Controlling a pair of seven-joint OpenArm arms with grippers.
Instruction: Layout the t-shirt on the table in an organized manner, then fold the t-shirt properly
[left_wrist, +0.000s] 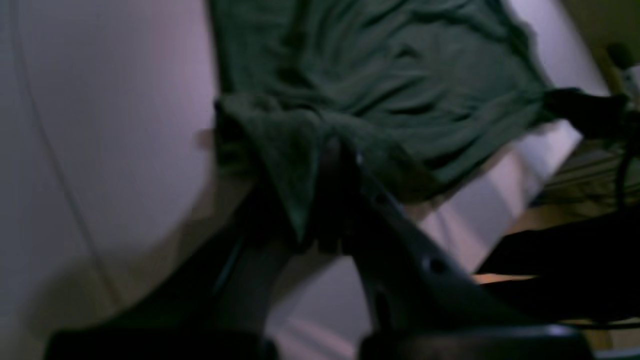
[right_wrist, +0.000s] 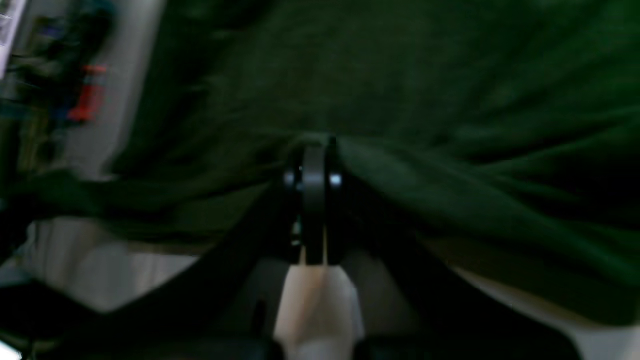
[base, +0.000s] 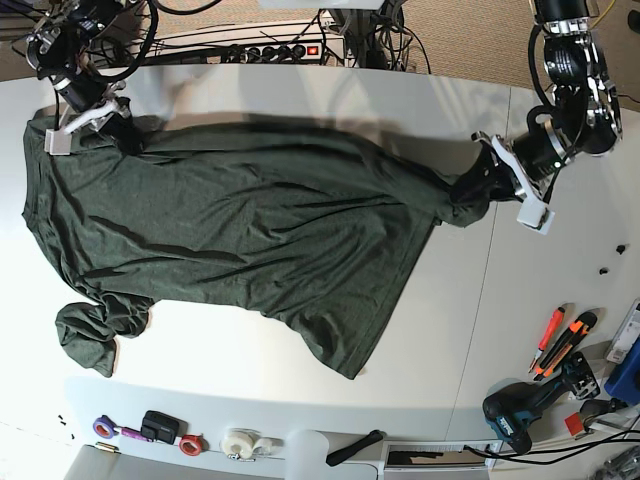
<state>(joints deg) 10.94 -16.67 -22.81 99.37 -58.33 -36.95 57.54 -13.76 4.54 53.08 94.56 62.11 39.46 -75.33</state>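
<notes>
The dark green t-shirt (base: 230, 220) lies stretched across the white table (base: 560, 260), wrinkled, with one sleeve bunched at the front left (base: 90, 335). My left gripper (base: 468, 190) is shut on a pulled-out corner of the t-shirt at the right; in the left wrist view the gripper (left_wrist: 335, 165) pinches a fold of the t-shirt (left_wrist: 380, 75). My right gripper (base: 128, 138) is shut on the t-shirt's far left edge; in the right wrist view the gripper (right_wrist: 315, 150) clamps the t-shirt (right_wrist: 400, 75) well above the table. Both wrist views are blurred.
A red-handled cutter (base: 548, 335), an orange knife (base: 572, 335) and a drill (base: 525, 405) lie at the front right. Tape rolls (base: 240, 443) and small items line the front edge. A power strip (base: 270, 50) and cables run along the back. A seam (base: 480, 300) crosses the table.
</notes>
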